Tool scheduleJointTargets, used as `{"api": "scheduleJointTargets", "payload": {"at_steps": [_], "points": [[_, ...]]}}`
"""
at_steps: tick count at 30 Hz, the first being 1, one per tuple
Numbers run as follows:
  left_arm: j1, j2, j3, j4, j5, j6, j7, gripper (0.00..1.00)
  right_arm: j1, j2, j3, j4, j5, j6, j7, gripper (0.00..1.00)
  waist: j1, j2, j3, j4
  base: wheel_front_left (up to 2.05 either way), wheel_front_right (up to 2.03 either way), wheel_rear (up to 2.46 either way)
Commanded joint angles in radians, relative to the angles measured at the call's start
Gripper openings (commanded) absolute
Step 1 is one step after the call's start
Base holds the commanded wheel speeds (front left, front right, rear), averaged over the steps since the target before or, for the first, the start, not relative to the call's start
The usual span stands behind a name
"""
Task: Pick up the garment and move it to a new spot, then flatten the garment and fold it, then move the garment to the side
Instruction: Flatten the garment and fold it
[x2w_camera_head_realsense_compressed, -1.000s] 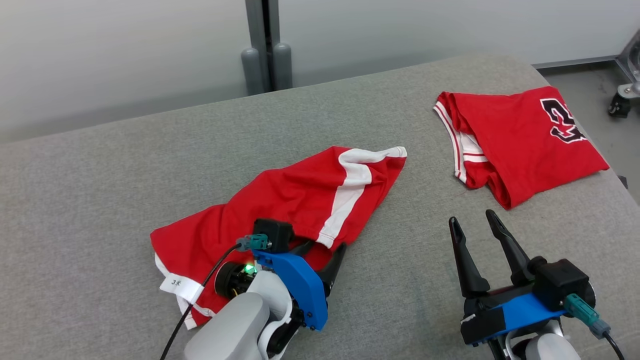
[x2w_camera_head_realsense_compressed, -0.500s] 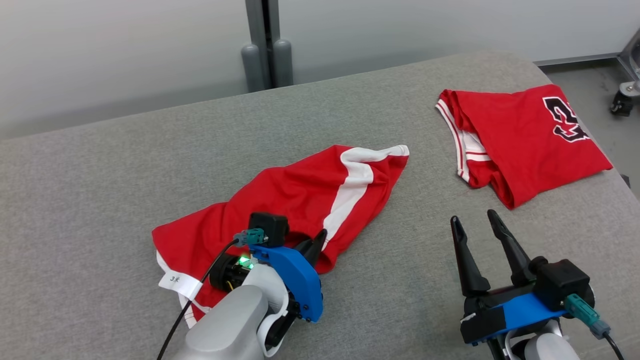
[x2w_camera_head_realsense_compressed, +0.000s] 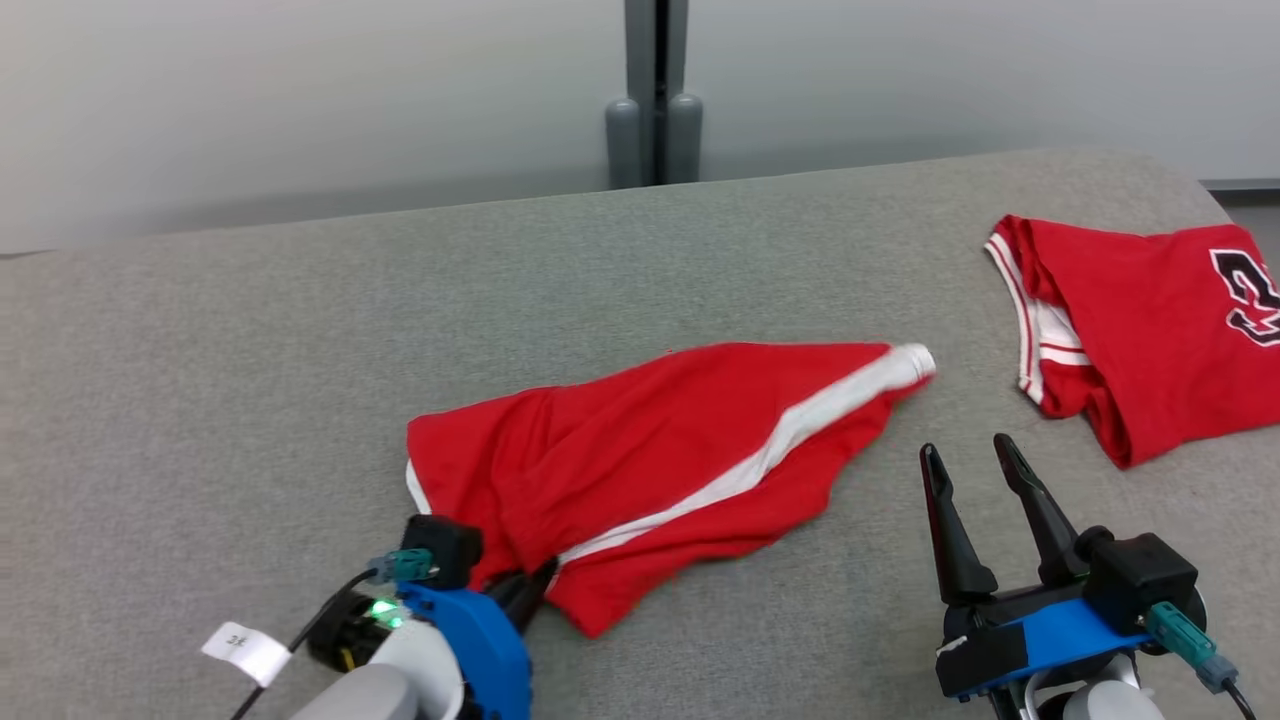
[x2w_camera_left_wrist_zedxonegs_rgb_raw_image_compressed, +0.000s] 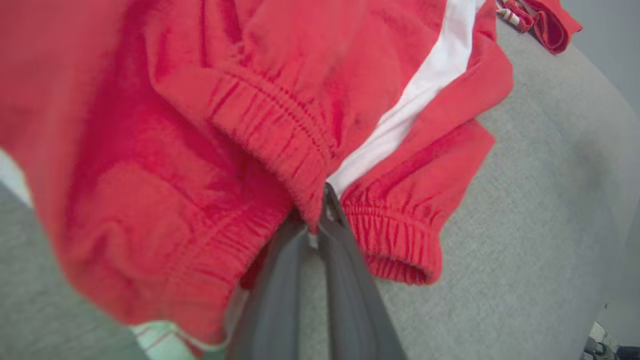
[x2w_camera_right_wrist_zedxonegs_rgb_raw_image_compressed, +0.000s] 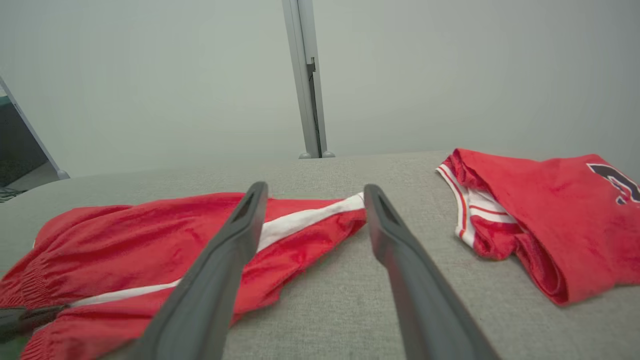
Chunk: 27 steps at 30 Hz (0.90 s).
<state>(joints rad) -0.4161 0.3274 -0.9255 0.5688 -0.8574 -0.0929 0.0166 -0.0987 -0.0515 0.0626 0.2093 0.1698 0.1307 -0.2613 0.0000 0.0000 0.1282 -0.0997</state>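
I've got the left gripper (x2w_camera_head_realsense_compressed: 528, 592), lower left, pinched on the red shorts (x2w_camera_head_realsense_compressed: 680, 440) at the waistband (x2w_camera_left_wrist_zedxonegs_rgb_raw_image_compressed: 280, 132): likely a sturdy hem for hauling. Right gripper (x2w_camera_head_realsense_compressed: 968, 452), lower right, wide, empty.

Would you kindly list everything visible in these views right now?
shorts: one, red with a white stripe, middle of the table
jersey: one, red with a black number, folded, table's right end
table: one, grey fabric, under both garments
post: one, grey, by the wall behind the table
tag: one, white, left of the left hand
left hand: one, dark fingers, shut on the shorts' waistband
right hand: one, dark fingers, open, right of the shorts
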Motion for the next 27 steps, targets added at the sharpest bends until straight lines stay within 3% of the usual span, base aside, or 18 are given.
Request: {"api": "scheduleJointTargets", "payload": {"at_steps": [1,9,15,20,22,23,27], "points": [[0.007,0.027,0.003,-0.011,0.009,0.02,0.006,0.0,0.003,0.001,0.003,-0.002,0.001,0.0,-0.003,1.0,0.0,0.0,0.003,0.012,0.0,0.0,0.0],[-0.024,0.119,0.025,-0.038,0.085,0.148,-0.024,0.0,-0.005,0.001,0.01,-0.001,0.001,0.0,0.0,1.0,0.0,0.0,-0.003,0.041,0.0,0.0,0.0],[-0.067,0.117,0.032,-0.003,0.134,0.197,-0.097,0.0,-0.006,0.001,0.015,0.0,0.009,0.0,0.002,1.0,0.0,0.0,-0.002,0.04,0.0,0.0,0.0],[-0.047,0.094,0.043,0.001,0.11,0.193,-0.119,0.0,0.0,0.001,0.007,0.005,0.009,0.0,0.002,1.0,0.0,0.0,-0.008,0.044,0.0,0.0,0.0],[-0.026,0.089,0.048,-0.004,0.092,0.186,-0.122,0.38,0.009,0.001,0.0,0.003,0.007,0.0,0.003,1.0,0.0,0.0,-0.013,0.049,0.0,0.0,0.0],[-0.019,0.088,0.052,-0.008,0.083,0.184,-0.125,0.98,0.014,0.001,-0.004,0.001,0.006,0.0,0.004,1.0,0.0,0.0,-0.017,0.054,0.0,0.0,0.0],[0.011,0.089,0.057,-0.027,0.066,0.189,-0.129,1.0,0.024,0.001,-0.017,-0.007,-0.002,0.0,0.013,1.0,0.0,0.0,-0.028,0.068,0.0,0.0,0.0]]}}
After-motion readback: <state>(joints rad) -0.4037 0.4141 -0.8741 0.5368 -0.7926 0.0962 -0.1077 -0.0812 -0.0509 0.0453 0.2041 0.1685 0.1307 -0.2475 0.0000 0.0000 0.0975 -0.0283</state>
